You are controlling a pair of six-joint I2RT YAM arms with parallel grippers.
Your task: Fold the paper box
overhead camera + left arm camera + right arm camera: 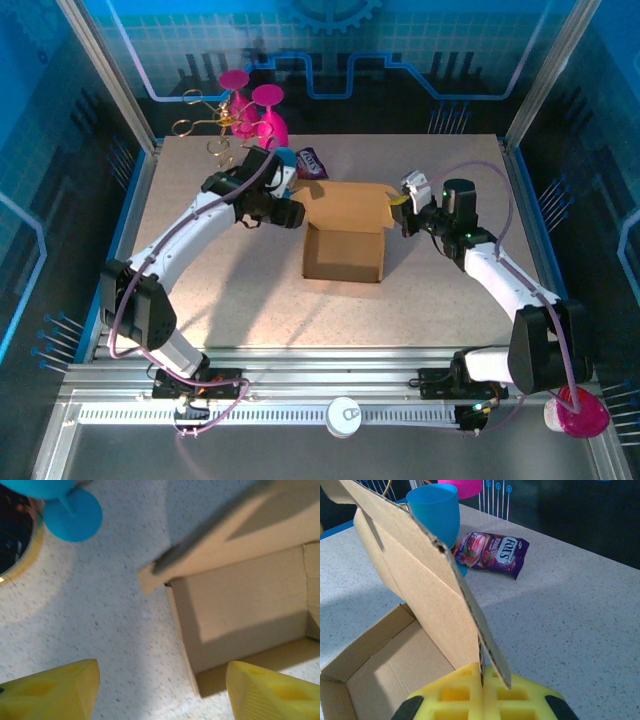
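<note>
Two grippers at box [345, 240]: right gripper [482, 682] pinches raised lid edge; left gripper [160, 692] spread wide, box's side wall below gap, untouched.

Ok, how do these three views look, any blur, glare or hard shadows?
Top external: sharp, the paper box well lit, reflections on the back panel. Left wrist: the box's raised flap blurs near the lens; shadow crosses its inside. Right wrist: the candy packet is crisp, print readable.

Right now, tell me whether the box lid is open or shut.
Open: the lid of the box stands raised, its edge pinched in the right gripper.
</note>
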